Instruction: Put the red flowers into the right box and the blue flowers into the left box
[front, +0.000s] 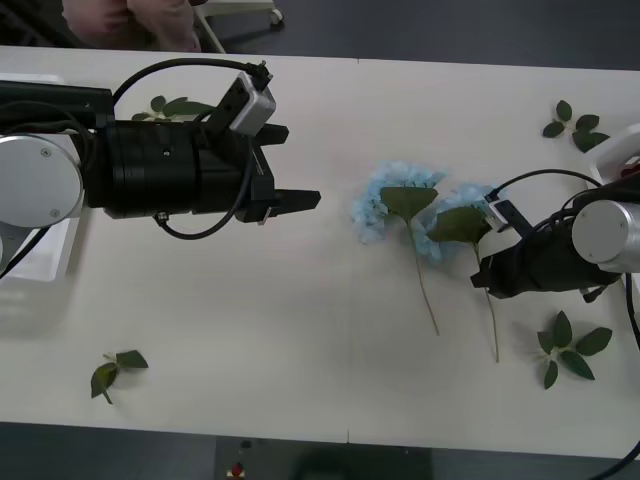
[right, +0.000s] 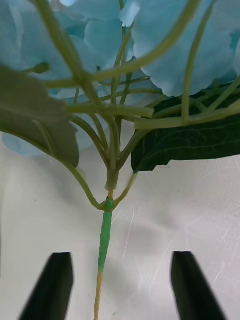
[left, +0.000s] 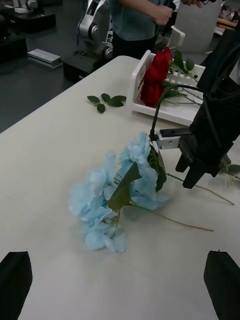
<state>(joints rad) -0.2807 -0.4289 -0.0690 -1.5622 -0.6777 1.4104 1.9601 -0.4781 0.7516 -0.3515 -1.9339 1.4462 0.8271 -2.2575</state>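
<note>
Two pale sky-blue fluffy artificial hydrangea-like blue flowers lie side by side on the white surface, their clustered papery petals forming soft rounded heads, each with a large green leaf lying across the bloom and a long thin stem trailing toward the near edge. In the right wrist view the nearer cluster's thin green branchlets fan out from one joint on the stem, which is wrapped in bright green tape and turns tan lower down; a dark green leaf and a paler grey-green leaf spread to either side of that joint.

The right gripper hovers low over this stem with its black jaws parted wide, the stem running between them nearer to one finger, touching neither; nothing is held. The blooms lie just ahead of the jaws.

The left gripper hangs above the surface, its black jaws spread wide and empty, pointing at the blue heads, which lie well ahead of them.

Beyond the right gripper, the red flowers, compact deep-red rose blooms with dark leaves, rest in the white plastic right box. The white left box sits behind the left arm. Loose green leaf sprigs lie scattered about the surface.
</note>
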